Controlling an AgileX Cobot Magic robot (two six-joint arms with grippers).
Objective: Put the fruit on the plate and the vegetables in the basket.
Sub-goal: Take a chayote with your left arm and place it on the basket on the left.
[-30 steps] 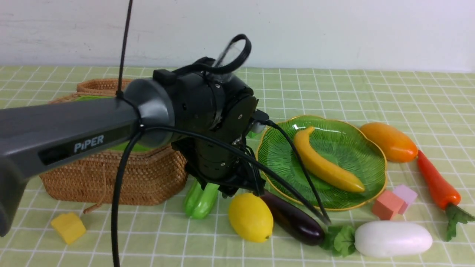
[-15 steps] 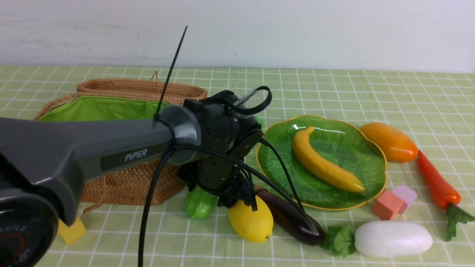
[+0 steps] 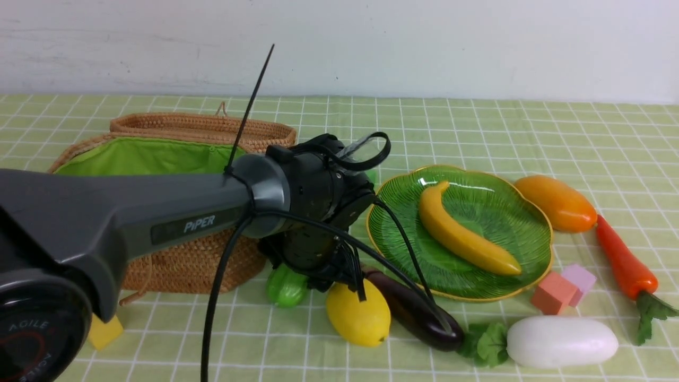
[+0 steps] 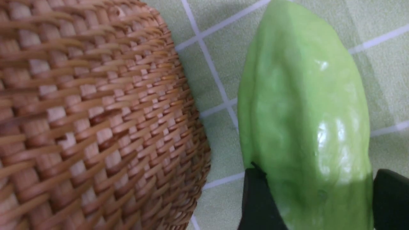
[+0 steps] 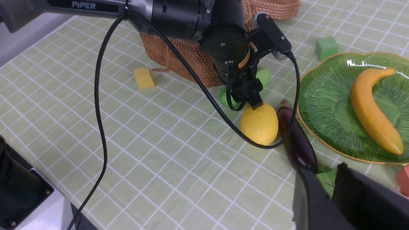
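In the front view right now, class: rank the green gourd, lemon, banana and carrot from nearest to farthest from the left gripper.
1. Green gourd: directly under the left gripper, between its fingers, beside the basket.
2. Lemon: just to the gripper's right, in front.
3. Banana: further right, lying on the plate.
4. Carrot: far right, beyond the plate.

Front view sits low on the robot's side, looking forward across the checked table [image 3: 477, 127] to the white wall, left arm [image 3: 132, 217] filling the near left. Left wrist view is pressed very close, facing down at the green gourd [image 4: 303, 121] just beside the basket [image 4: 96, 111] wall. Right wrist view hangs higher and farther back, facing across the table at the left arm. Front and right wrist views share lemon [image 3: 358, 313] [image 5: 259, 124], eggplant [image 3: 419, 313], plate [image 3: 392, 223] and basket.
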